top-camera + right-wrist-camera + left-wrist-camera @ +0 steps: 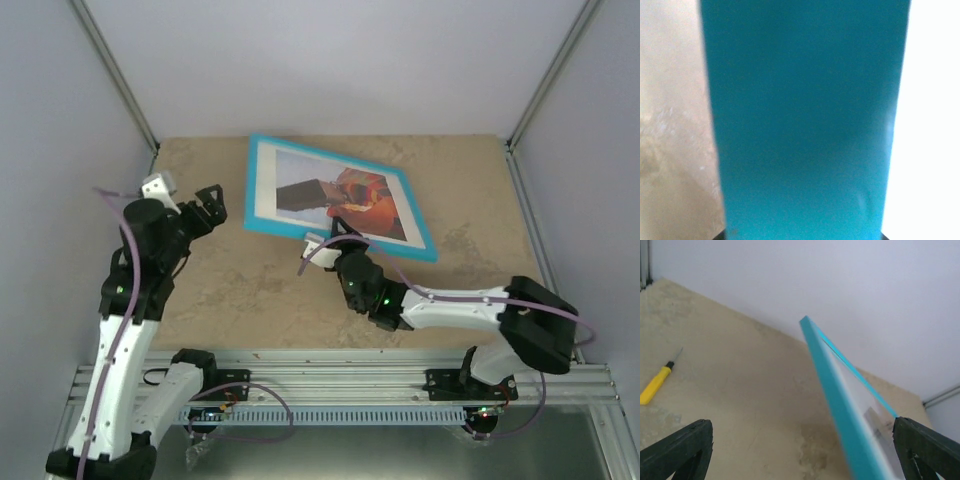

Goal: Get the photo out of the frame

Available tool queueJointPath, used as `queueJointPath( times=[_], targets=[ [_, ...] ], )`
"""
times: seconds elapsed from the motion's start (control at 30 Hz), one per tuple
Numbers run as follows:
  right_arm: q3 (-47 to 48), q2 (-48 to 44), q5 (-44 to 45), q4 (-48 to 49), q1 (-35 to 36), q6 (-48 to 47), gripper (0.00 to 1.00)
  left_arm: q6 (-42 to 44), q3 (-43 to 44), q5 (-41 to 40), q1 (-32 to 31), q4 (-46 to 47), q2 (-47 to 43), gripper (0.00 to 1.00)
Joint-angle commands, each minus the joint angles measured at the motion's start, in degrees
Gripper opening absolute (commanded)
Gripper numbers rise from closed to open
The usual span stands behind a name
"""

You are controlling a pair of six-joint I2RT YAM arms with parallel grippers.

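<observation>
Photo (pixel 345 195) sits inside the turquoise frame (pixel 250 185) near the tabletop's far edge, not yet removed; right gripper (pixel 335 232) meets its near rim, grip unclear, while left gripper (pixel 207 208) gapes wide, empty.

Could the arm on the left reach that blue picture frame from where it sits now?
Probably yes. The left gripper is open just beside the frame, at its left edge, with only bare table between them. The right gripper is at the near edge, out of its way.

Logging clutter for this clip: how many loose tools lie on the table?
1: a yellow-handled tool, left of the frame in the left wrist view; others may be hidden.
</observation>
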Motion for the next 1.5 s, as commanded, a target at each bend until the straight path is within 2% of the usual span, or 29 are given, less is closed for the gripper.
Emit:
queueJointPath(
  times=[0.0, 0.13, 0.4, 0.77, 0.93, 1.17, 1.47],
  targets=[
    [6.6, -10.5, -1.6, -3.2, -0.9, 14.1, 0.00, -3.2, -3.3, -3.0, 0.3, 4.6, -6.2, 1.00],
    [9.1, -16.4, -5.3, -10.6, -2.1, 25.7, 0.00, -4.8, -6.8, -3.0, 0.3, 7.4, -10.4, 1.00],
    [10.7, -25.6, -13.2, -16.9, -5.4, 46.0, 0.00, -5.6, -11.5, 3.4, 0.3, 11.9, -13.1, 1.00],
    [5.8, -34.2, -24.6, -19.9, -19.1, 87.0, 0.00, -9.5, -15.2, 8.3, 0.3, 14.7, -10.4, 1.00],
    [0.9, -34.3, -30.6, -18.9, -25.6, 103.5, 0.00, -12.9, -17.5, 12.1, 0.3, 16.5, -8.2, 1.00],
    [-7.9, -32.8, -34.0, -12.5, -30.2, 121.6, 0.00, -18.1, -22.6, 17.6, 0.2, 20.5, -5.8, 1.00],
    [-14.8, -26.7, -36.6, -9.3, -33.3, 138.3, 0.00, -27.5, -30.5, 22.5, 0.3, 27.2, -3.9, 1.00]
  ],
)
